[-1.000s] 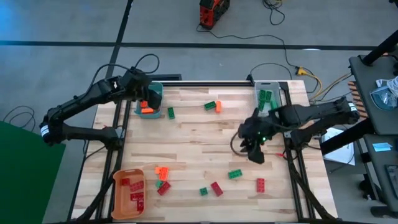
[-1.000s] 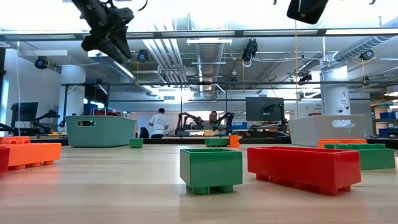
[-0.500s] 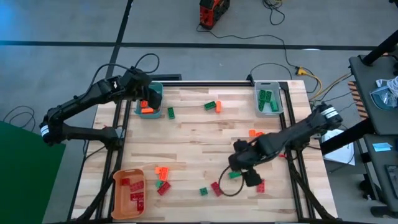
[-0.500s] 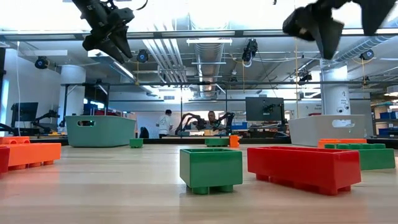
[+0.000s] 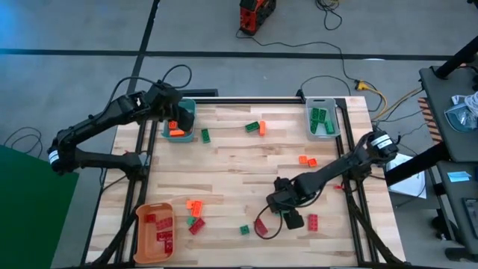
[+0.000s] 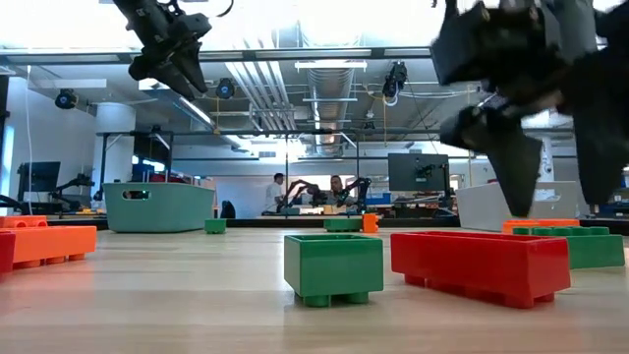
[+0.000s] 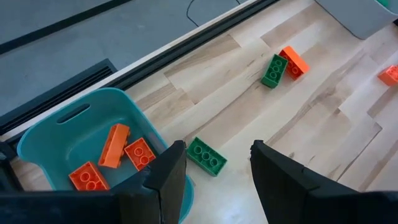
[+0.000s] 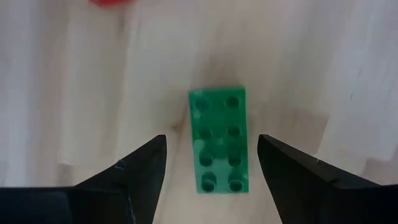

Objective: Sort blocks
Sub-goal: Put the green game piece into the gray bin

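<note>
The right gripper is hanging wide open over a green block. The left gripper, also open, is waiting over the teal bin at 10 o'clock.

right pincer low over table, fingers apart; left pincer raised, fingers apart.

Light wooden plank table on a dark metal frame; teal bin at the far left corner, grey bin at the far right corner, orange bin at the near left corner. Grey floor beyond the far edge carries a red and black device and loose cables; a green panel stands at the left. Low view: workshop room behind, with two people at distant benches and a monitor.
</note>
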Controlling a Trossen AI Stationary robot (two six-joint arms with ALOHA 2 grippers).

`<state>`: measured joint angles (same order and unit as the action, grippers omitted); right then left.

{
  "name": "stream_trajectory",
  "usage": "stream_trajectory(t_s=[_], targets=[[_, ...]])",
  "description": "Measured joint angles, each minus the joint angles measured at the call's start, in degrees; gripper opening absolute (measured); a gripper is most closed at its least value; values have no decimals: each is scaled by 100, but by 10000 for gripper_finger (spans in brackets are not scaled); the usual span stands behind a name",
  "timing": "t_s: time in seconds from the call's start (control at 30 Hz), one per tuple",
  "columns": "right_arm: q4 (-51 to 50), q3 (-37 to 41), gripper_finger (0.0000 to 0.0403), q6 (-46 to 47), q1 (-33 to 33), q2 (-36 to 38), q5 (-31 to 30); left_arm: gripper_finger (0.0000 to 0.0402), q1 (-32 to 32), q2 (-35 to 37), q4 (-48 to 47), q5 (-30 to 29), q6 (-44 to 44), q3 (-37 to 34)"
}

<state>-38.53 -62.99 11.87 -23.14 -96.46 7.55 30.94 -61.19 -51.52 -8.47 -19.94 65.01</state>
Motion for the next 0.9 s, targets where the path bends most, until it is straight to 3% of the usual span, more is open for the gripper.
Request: stream_trajectory(t_s=[0.37,0.53,0.77,0.9], targets=[[498,797,243,101,0,24,-64,157,0,0,2,0,2,0],[564,857,211,101,0,58,-180,157,2,0,2,0,0,0],[554,809,132,117,4,76,-176,157,2,0,4,0,0,0],[449,729,132,95,2,143,-151,157,2,0,8,0,0,0]])
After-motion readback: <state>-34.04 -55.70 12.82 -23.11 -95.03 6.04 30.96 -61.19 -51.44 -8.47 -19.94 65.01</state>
